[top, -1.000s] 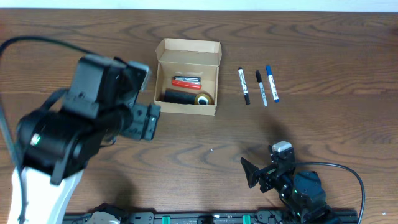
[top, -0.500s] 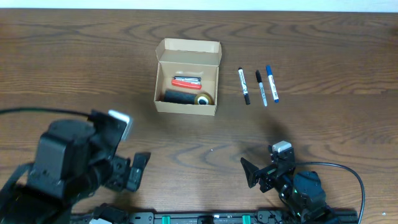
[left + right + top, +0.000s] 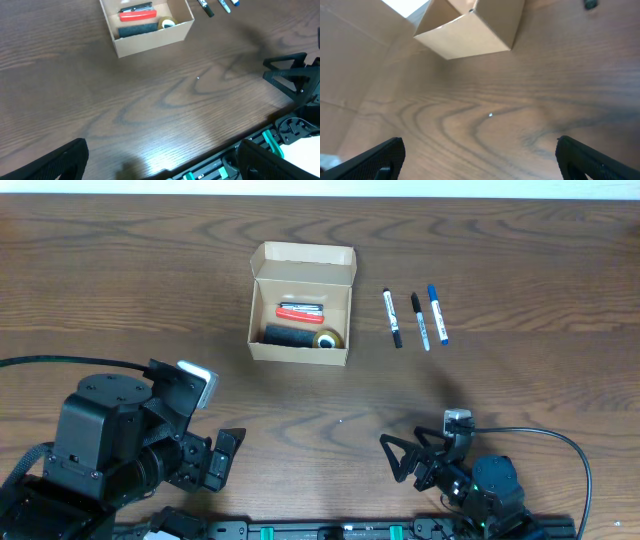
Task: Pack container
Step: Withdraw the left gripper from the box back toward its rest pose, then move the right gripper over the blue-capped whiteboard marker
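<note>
The open cardboard container [image 3: 297,353] sits far-centre on the desk [image 3: 120,300]. It looks light, thin-walled and easily crushed, so it is best gripped across its stiffer side walls. The left fingers [image 3: 50,162] and right fingers [image 3: 590,155] are spread wide and empty, at the near edge.

Dark wood-grain tabletop [image 3: 520,270], nothing fancy. Open cardboard container [image 3: 298,352] sitting near the middle. Just right of it, three marker pens [image 3: 420,321] side by side, two black and one blue.

We see a plain tan cardboard box [image 3: 298,353] on a dark brown wooden table [image 3: 520,270] (swirling darker grain). We note a red flat tool [image 3: 299,311], a black cylinder [image 3: 288,335], a yellowish tape roll [image 3: 326,339], and three white-barrelled marker pens [image 3: 420,320]: two black-capped, one blue-capped.
</note>
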Tool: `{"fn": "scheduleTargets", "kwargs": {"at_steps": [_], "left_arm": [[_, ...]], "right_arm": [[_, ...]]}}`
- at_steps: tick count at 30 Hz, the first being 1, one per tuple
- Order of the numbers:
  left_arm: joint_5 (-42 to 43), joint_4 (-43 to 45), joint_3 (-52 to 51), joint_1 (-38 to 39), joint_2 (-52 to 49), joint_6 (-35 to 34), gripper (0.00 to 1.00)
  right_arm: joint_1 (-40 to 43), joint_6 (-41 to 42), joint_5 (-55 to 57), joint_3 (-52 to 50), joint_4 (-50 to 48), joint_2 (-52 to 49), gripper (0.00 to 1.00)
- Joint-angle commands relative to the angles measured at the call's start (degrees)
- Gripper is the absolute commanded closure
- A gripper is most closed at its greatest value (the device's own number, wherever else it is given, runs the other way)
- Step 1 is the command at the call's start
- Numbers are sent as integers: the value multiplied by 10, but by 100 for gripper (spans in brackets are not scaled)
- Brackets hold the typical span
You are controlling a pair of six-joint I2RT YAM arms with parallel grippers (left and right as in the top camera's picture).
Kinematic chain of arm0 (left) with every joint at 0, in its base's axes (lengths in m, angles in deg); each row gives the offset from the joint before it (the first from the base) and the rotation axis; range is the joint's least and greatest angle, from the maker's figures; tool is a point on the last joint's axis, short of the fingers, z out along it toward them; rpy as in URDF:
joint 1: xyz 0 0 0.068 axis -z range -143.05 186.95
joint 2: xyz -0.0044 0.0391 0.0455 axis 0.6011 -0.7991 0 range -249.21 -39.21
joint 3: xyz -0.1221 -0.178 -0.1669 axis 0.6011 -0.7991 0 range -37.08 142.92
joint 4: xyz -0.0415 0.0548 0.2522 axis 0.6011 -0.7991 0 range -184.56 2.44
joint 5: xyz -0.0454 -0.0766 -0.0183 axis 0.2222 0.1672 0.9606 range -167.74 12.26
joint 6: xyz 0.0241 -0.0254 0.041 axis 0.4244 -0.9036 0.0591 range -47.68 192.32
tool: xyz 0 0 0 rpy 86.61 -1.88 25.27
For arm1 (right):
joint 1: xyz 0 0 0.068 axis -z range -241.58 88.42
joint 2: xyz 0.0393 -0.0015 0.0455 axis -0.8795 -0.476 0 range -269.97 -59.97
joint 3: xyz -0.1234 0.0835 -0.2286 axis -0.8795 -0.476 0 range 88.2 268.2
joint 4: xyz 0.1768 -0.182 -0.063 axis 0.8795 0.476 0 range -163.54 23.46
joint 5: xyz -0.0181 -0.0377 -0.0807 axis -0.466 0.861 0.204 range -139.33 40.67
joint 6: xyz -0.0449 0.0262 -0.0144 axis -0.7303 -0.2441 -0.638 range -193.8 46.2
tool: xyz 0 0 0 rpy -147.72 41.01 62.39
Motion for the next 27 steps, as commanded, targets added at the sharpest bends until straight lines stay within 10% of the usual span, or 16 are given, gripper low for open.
{"fn": "scheduleTargets", "kwargs": {"at_steps": [1,27], "left_arm": [[9,-1,-6,-1,-1,2,5],[9,-1,-6,-1,-1,2,5]], "right_arm": [[-6,30,-39,0,3,3,1],[115,-224,46,369,67,-584,1]]}}
